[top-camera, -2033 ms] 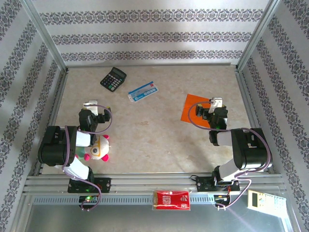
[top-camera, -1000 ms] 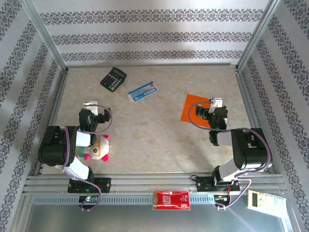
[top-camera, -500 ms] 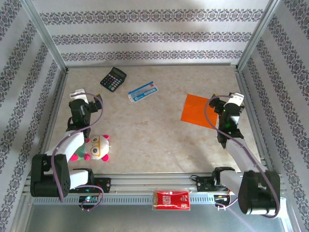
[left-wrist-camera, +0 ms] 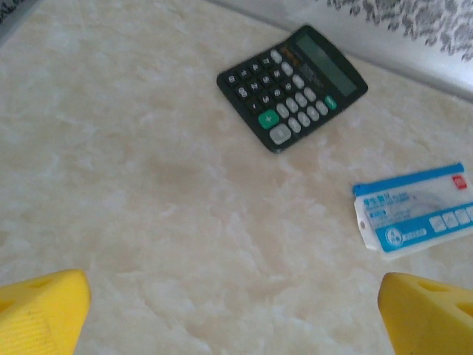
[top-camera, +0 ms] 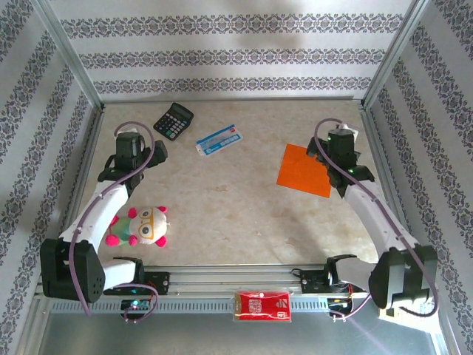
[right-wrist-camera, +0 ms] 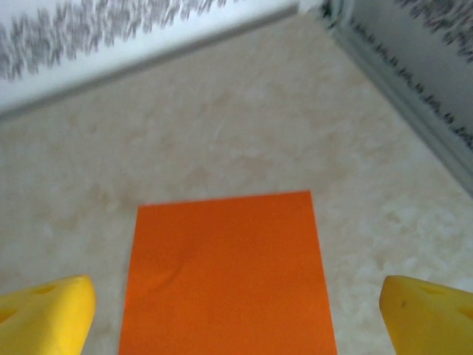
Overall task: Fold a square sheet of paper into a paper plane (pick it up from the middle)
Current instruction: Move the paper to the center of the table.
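On the right side of the pale marbled table (top-camera: 222,207): one square sheet of bright orange paper (top-camera: 304,170), flat, unfolded, no crease started.

Right gripper (right-wrist-camera: 236,314): yellow fingers spread wide, grasping nothing, poised high by the sheet's far right corner.

Left gripper (left-wrist-camera: 235,310): likewise released and empty, over bare table on the left.

Far left: black desk calculator (top-camera: 174,120); beside it, a blue-and-white flat packet (top-camera: 220,139). Near left: white-and-pink plush toy (top-camera: 144,227). Near rail: red packet with white print (top-camera: 262,305).

Step in hand, as judged: approach for the middle pick-up. Recommended handling: centre the right gripper over the sheet's middle, lower until both pads touch the paper, then close slowly so a small ridge bunches up between them. Press lightly, since thin paper on a smooth table is likely to slide.
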You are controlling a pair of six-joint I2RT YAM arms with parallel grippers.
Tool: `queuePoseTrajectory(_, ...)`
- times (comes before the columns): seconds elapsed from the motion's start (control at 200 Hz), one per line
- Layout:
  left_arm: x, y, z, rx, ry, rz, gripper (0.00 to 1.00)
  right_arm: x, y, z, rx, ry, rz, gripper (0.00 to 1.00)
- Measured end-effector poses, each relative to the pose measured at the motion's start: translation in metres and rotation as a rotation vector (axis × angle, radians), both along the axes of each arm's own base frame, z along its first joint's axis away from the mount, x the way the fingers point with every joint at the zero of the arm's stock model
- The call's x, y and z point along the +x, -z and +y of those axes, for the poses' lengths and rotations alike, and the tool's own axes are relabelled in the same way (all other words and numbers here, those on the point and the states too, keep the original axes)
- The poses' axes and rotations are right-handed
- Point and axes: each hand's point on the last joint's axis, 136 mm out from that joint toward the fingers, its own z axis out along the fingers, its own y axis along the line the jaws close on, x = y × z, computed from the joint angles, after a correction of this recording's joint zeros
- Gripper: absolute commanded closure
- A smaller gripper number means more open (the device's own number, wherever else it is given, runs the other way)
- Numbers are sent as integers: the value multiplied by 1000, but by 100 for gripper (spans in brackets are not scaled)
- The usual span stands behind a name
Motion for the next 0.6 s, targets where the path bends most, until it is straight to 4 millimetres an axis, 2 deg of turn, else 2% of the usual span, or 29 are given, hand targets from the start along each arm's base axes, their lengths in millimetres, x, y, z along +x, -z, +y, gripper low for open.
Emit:
queuePoseTrajectory(0.195, 3, 23, -47, -50, 149, 111, 0, 5, 50, 40, 14, -136, 205, 14)
queuePoseTrajectory(0.295, -1, 27, -72, -72, 227, 125, 0, 13, 71, 56, 35, -156, 286, 21)
queuePoseTrajectory(0.46, -4, 25, -105, -111, 331, 133, 0, 27, 109, 61, 104, -117, 398, 30)
queuePoseTrajectory(0.6, -5, 35, -116, -126, 364, 164, 0, 38, 139, 63, 179, -77, 473, 33)
